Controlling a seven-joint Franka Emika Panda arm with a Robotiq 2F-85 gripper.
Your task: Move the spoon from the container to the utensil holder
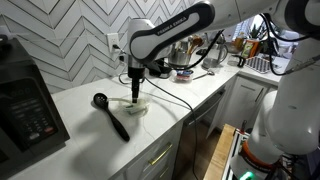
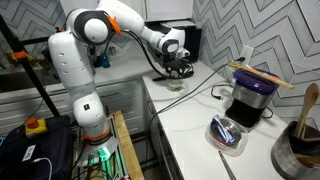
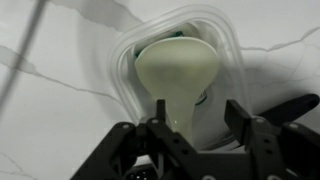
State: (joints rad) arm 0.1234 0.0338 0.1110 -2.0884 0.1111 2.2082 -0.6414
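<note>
One pale spoon (image 3: 178, 68) lies in the clear container (image 3: 122, 80) in your wrist view. Its bowl points toward 12 o'clock and its handle runs toward 6 o'clock into the gap of your hand (image 3: 198, 125). Your hand is open, with the two fingers well apart. The handle sits just beside the finger (image 3: 158, 128) on the 9 o'clock side, and you cannot tell whether they touch. In an exterior view the hand (image 1: 135, 88) hangs straight down over the container (image 1: 137, 106) on the white bench (image 1: 80, 110), and a black ladle (image 1: 112, 117) lies at 8 o'clock of it. In an exterior view the utensil holder (image 2: 295, 150) stands well apart from the container (image 2: 178, 86), toward 4 o'clock, with a dark appliance (image 2: 250, 100) and a low bowl (image 2: 228, 135) between them.
</note>
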